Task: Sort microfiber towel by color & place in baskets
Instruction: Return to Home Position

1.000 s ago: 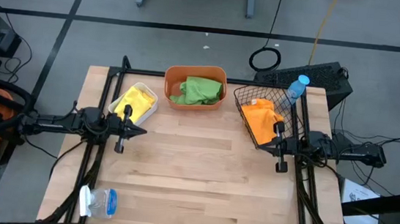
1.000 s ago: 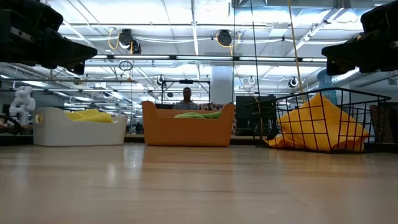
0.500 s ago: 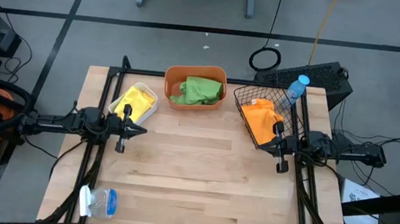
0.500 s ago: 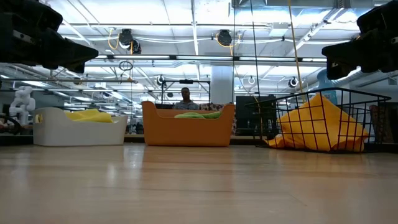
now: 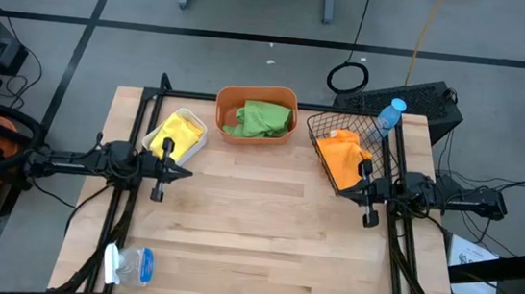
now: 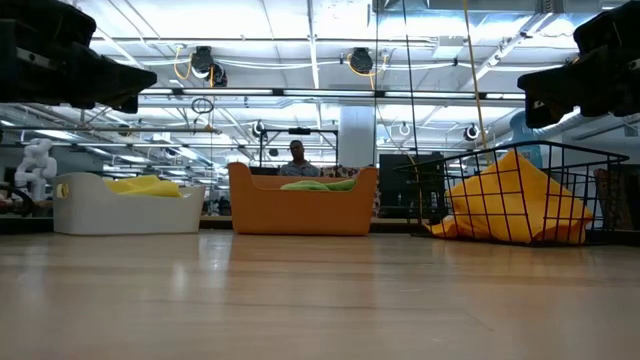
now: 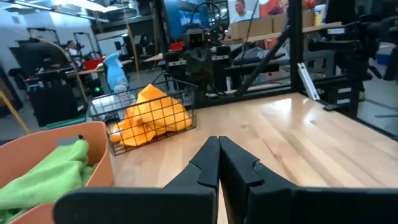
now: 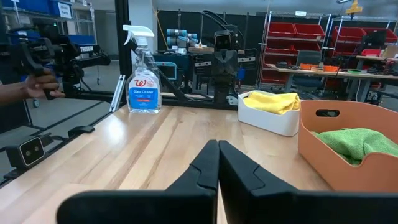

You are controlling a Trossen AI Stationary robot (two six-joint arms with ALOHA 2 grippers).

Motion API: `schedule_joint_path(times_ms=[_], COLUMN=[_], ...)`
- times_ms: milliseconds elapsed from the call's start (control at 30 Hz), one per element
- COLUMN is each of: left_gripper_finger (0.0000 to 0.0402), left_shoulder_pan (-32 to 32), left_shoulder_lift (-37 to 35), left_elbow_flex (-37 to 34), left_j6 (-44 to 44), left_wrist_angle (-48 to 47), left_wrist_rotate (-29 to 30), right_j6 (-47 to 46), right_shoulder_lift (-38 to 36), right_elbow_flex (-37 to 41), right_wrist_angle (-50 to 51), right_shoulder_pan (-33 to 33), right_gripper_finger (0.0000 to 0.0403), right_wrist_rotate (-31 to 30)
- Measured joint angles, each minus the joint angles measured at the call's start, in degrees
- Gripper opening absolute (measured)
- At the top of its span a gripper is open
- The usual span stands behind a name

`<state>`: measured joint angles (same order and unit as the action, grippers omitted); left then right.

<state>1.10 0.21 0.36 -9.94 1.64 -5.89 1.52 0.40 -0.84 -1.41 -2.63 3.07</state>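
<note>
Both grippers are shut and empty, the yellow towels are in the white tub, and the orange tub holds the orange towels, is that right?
No. The high view shows the orange tub holding the green towels; the orange towels lie in the black wire basket. The rest stands: left gripper and right gripper shut and empty, yellow towels in the white tub.

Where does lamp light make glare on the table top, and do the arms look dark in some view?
Low view: against the bright ceiling the left arm and right arm show as dark shapes; the table has a pale sheen. Left wrist view: sheen on the wood beyond the shut left claw. Right wrist view: sheen near the spray bottle. High view: even light, no strong glare.
</note>
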Motion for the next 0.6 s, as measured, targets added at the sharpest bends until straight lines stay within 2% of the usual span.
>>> schedule_joint_path(times_ms=[233, 600], left_gripper_finger=[0.0008, 0.0008], left_shoulder_pan=[0.00, 0.00], left_shoulder_lift=[0.02, 0.05], left_elbow_flex=[0.00, -0.02], left_j6=[0.46, 0.44], left_wrist_angle=[-0.70, -0.50], left_wrist_rotate=[5.38, 5.99], right_j6=[0.00, 0.00], right_shoulder_lift=[0.00, 0.00], right_elbow_flex=[0.00, 0.00], right_wrist_angle=[0.00, -0.02], right_shoulder_pan=[0.00, 0.00], right_gripper_finger=[0.0000, 0.0000], right_wrist_rotate=[0.00, -0.01])
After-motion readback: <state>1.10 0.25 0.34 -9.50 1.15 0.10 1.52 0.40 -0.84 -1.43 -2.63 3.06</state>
